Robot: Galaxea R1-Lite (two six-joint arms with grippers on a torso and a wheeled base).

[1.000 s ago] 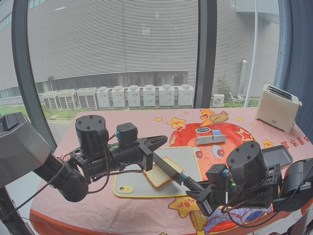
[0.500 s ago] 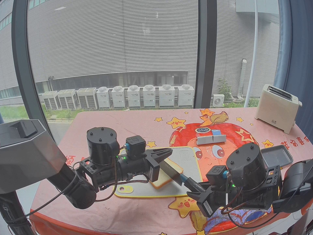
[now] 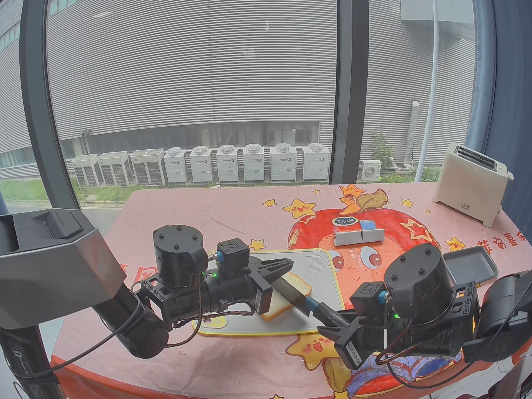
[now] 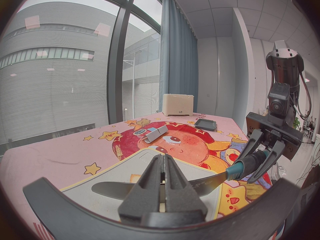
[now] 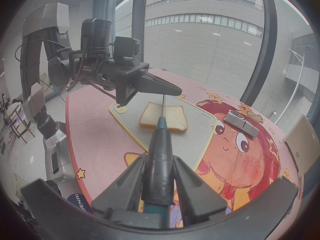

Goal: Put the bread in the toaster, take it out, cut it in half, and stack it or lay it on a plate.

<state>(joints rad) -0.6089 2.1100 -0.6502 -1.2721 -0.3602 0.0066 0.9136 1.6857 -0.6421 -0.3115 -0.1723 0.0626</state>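
While the bread [image 3: 280, 307] lies flat on the grey cutting board [image 3: 321, 272] at the front of the cartoon tablecloth [image 3: 221, 211], both arms hang low over it. From the head camera, the left gripper [image 3: 282, 265] comes in from 9 o'clock, its fingers pinched together with nothing between them, the tip poised over the slice. At 4 o'clock of the board the right gripper [image 3: 327, 320] clamps the handle of the knife [image 3: 292, 295], whose blade runs toward 10 o'clock across the slice. The toaster [image 3: 471, 183] stands at the table's far corner, at 2 o'clock from the board. The dark plate [image 3: 471, 264] lies at 3 o'clock and a small grey block [image 3: 359, 234] at 1 o'clock.

From the left wrist, the left gripper [image 4: 163, 170] shows its two fingers pressed tight together, holding nothing. The knife [image 4: 206, 184] passes beyond them, low over the board, its handle gripped by the right gripper [image 4: 258, 165]. A corner of bread [image 4: 135, 178] peeks beside the blade. The toaster [image 4: 177, 104] and plate [image 4: 205, 124] sit farther off.

From the right wrist, the right gripper [image 5: 159, 160] squeezes the knife [image 5: 162, 127] by its handle. The blade shows edge-on, lined up over the middle of the bread [image 5: 173, 117]. Whether the edge touches the slice, I cannot tell. The left gripper [image 5: 171, 90] hovers just above the slice.
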